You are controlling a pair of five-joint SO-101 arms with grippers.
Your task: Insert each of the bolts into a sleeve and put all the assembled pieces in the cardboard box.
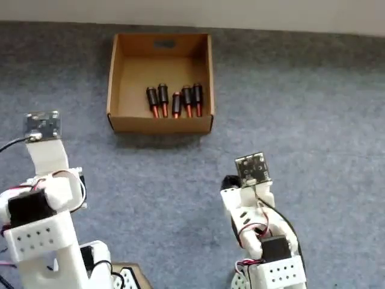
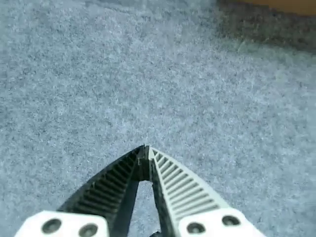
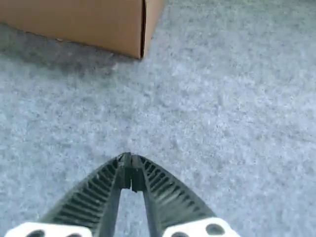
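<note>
The open cardboard box (image 1: 120, 78) sits at the back of the grey carpet, and several assembled pieces (image 1: 175, 100), black sleeves with orange bolt ends, lie in a row along its near wall. My left gripper (image 2: 146, 150) is shut with nothing in it, low over bare carpet to the near left of the box; that arm (image 1: 45, 159) stands at the left in the high view. My right gripper (image 3: 129, 159) is also shut and empty over carpet, with the box's near corner (image 3: 140, 29) ahead of it. The right arm (image 1: 252, 198) stands at the near centre-right.
Grey carpet covers the whole work surface, with free room between the arms and to the right of the box. A pale wall strip (image 1: 240, 12) runs along the far edge. A brown corner (image 1: 133, 274) shows at the left arm's base.
</note>
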